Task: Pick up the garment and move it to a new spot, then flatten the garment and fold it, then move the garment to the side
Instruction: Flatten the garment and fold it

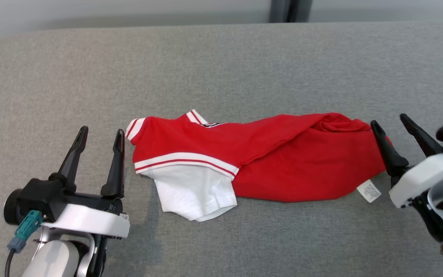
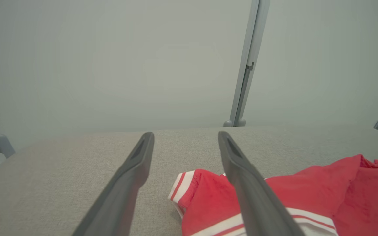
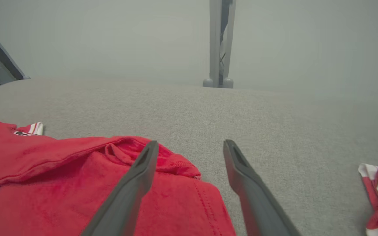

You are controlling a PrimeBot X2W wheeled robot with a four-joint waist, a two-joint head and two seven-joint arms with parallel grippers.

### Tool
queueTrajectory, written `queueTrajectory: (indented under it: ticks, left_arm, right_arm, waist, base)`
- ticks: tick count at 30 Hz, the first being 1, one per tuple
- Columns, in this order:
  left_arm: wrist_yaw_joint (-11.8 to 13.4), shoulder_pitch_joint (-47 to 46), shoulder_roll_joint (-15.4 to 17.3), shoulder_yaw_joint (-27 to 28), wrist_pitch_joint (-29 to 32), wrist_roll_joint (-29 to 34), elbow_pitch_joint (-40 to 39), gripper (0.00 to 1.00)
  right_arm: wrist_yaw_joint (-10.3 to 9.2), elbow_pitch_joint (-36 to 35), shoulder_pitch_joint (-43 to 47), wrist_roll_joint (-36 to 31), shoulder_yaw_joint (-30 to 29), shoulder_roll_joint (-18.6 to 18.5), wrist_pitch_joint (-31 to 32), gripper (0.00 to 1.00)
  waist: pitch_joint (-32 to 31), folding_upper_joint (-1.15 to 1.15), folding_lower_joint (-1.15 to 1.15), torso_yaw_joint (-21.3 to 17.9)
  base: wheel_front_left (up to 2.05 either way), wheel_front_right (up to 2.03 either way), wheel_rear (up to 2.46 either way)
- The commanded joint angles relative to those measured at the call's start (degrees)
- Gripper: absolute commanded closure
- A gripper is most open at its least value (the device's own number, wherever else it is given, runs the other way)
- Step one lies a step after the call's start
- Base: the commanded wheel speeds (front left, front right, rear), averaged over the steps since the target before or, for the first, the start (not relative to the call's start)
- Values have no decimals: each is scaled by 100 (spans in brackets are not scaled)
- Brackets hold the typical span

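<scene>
Both claws stand open and empty: left gripper (image 1: 102, 130) just beside one end, right gripper (image 1: 389, 120) at the other end of the crumpled red shirt with white striped trim (image 1: 275, 161), which lies mid-way across the grey fabric-covered surface (image 1: 221, 57). Beyond stands a grey upright post (image 1: 281, 10).
</scene>
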Motion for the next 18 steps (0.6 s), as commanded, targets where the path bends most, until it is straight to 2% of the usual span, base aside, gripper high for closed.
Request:
queueTrajectory:
  ticks: [1,7,13,14,15,16,18]
  left_arm:
    - [-44,-116,-1,-12,-11,-27,29,0]
    - [-160,-369,-107,-108,-117,-35,222,0]
    - [-221,-483,-166,-124,-212,-44,381,0]
    - [-227,-498,-173,-123,-231,-48,407,0]
    - [-231,-519,-171,-117,-238,-52,432,0]
    - [-240,-544,-171,-110,-256,-55,455,0]
    - [-258,-579,-176,-93,-276,-61,492,0]
  right_arm:
    - [0,87,-162,149,192,-154,20,0]
    - [-1,648,-1005,1250,1730,-1102,422,0]
    - [0,827,-1440,2089,2621,-1496,740,0]
    - [-1,817,-1506,2219,2732,-1550,754,52]
    - [-1,789,-1564,2318,2832,-1601,754,89]
    - [-1,762,-1645,2360,2915,-1679,688,100]
    - [-1,775,-1826,2348,2970,-1798,445,100]
  waist:
    - [123,0,0,112]
    - [402,0,0,285]
    - [538,0,0,282]
    - [551,0,0,276]
    - [563,0,0,268]
    - [572,0,0,260]
    - [585,0,0,231]
  base:
    - [0,0,0]
    - [0,0,0]
    - [0,0,0]
    - [0,0,0]
    - [0,0,0]
    - [0,0,0]
    - [0,0,0]
